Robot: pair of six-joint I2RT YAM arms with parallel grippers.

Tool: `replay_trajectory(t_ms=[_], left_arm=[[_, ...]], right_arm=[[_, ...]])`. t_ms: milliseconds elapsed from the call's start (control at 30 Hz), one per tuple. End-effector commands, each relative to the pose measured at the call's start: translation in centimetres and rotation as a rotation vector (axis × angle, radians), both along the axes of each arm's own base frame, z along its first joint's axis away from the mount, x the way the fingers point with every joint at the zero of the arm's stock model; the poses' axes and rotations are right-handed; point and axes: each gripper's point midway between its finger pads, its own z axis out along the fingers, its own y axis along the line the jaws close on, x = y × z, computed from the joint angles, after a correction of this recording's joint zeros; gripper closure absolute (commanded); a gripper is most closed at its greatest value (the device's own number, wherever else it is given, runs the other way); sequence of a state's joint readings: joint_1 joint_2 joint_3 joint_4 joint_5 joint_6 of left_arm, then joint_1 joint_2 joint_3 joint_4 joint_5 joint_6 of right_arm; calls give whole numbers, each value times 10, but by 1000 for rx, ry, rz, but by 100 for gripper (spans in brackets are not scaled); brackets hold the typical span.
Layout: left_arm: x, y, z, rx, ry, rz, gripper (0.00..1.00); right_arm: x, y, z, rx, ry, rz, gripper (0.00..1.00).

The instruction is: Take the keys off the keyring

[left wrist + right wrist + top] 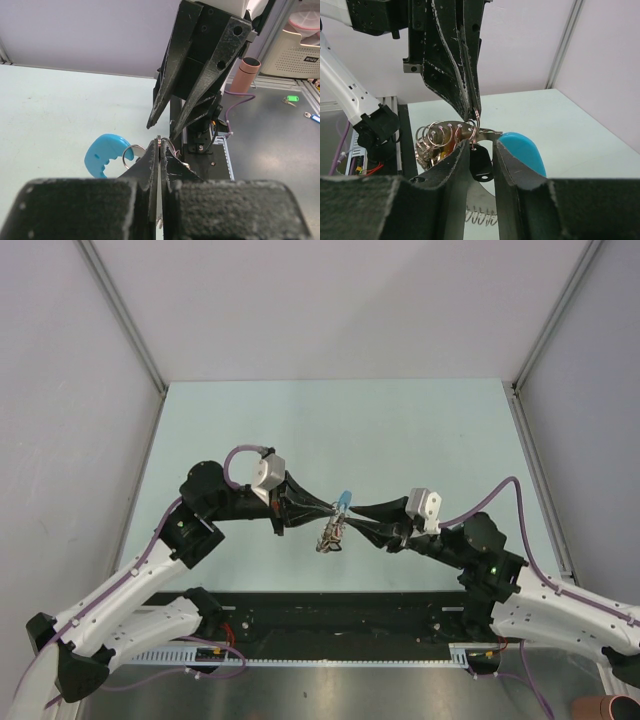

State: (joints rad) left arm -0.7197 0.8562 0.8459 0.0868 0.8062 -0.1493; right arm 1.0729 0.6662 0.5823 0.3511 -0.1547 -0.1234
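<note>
Both grippers meet above the middle of the table. The keyring [333,532] is a silvery band with holes, several wire rings [442,134] and a light-blue curved piece [522,152], also seen in the left wrist view [104,152]. My left gripper [160,145] is shut on one thin wire ring and reaches in from above in the right wrist view [476,112]. My right gripper [481,144] has its jaws apart, and a dark key [481,164] hangs between them. A yellow-orange piece shows behind the rings. No red-headed key shows clearly.
Grey walls close off the table's left, right and back. A black rail [330,615] runs along the near edge. Off the table stand a pink cylinder [248,74], a white basket [295,47] and small green [292,98] and blue [312,117] tags.
</note>
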Motion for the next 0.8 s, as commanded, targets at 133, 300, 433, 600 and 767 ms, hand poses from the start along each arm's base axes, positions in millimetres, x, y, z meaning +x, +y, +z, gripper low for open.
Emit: replay_trajectory(t_ms=[133, 300, 433, 600, 767], left_arm=[[-3, 4, 24, -57, -66, -2, 100], [-3, 3, 24, -55, -66, -2, 100], [-3, 4, 24, -55, -66, -2, 99], [-3, 3, 22, -54, -65, -3, 100], [-3, 3, 22, -56, -66, -5, 100]], right_arm=[[8, 4, 15, 30, 2, -24, 73], [5, 8, 18, 46, 9, 0, 73], [3, 12, 20, 59, 11, 19, 73], [4, 13, 26, 91, 4, 18, 75], [5, 14, 30, 110, 1, 14, 78]])
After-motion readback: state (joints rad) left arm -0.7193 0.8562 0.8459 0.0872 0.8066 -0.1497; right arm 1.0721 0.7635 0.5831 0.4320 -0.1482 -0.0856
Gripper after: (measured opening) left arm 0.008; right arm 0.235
